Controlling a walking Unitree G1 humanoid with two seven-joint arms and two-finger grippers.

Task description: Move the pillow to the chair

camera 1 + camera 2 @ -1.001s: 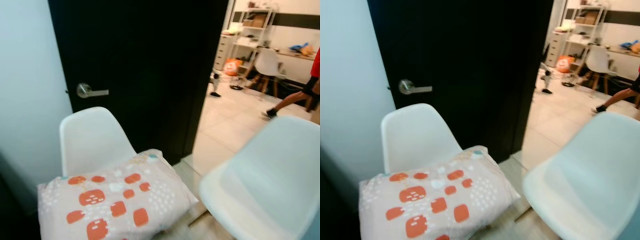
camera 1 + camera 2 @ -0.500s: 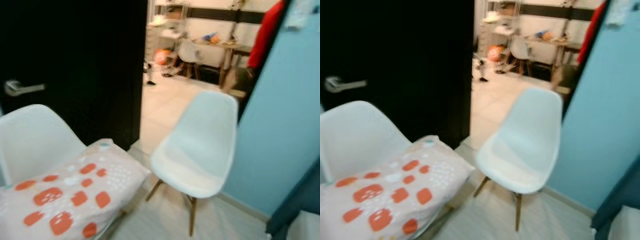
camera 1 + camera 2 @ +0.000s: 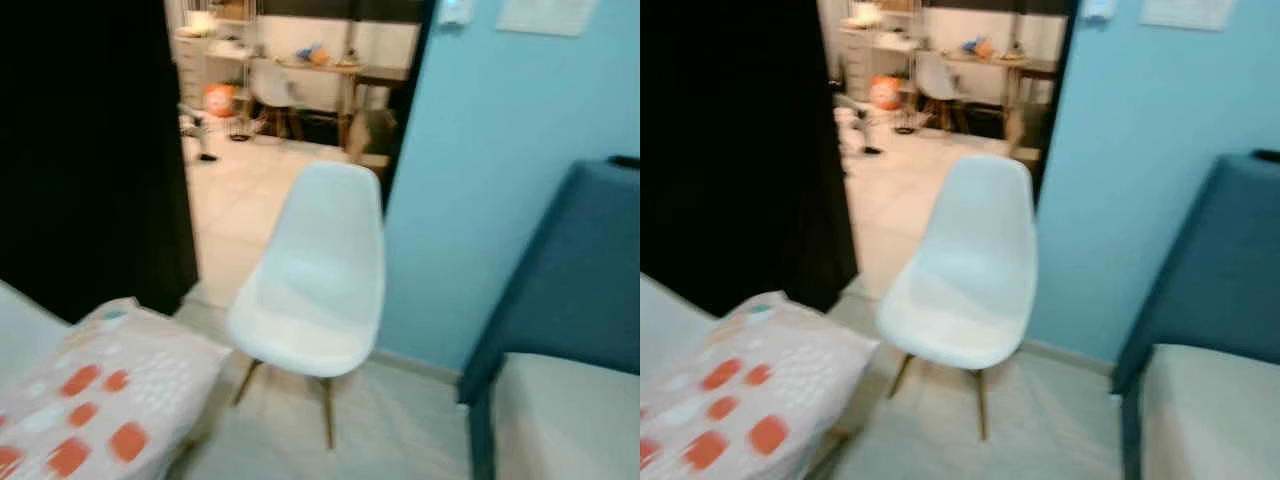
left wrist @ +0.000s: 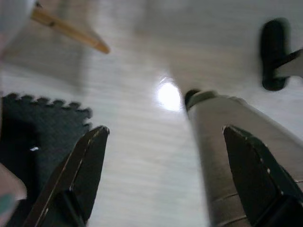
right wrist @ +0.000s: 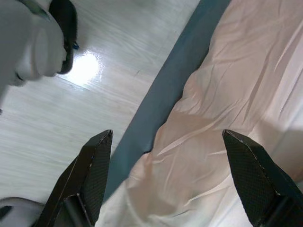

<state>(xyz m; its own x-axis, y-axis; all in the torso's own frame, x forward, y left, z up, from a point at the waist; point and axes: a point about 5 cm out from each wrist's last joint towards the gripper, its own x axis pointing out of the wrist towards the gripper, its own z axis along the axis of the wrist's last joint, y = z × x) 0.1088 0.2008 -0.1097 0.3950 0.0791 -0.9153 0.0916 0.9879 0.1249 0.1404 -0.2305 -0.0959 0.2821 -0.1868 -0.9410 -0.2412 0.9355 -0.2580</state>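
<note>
Pillow [image 3: 95,400], pinkish w/ orange blotches, lies at the lower left, on the edge of a white seat [image 3: 15,330] beside the black door [image 3: 90,150]. Empty white chair [image 3: 315,280] on wooden legs stands mid-room, near the blue wall [image 3: 480,170]; blue bed frame [image 3: 560,270] to the right. Left gripper [image 4: 165,170] hangs over pale floor [image 4: 142,71], fingers wide apart, holding nothing. Right gripper [image 5: 165,175] above the bed sheet [image 5: 236,94], also spread wide, nothing in it
</note>
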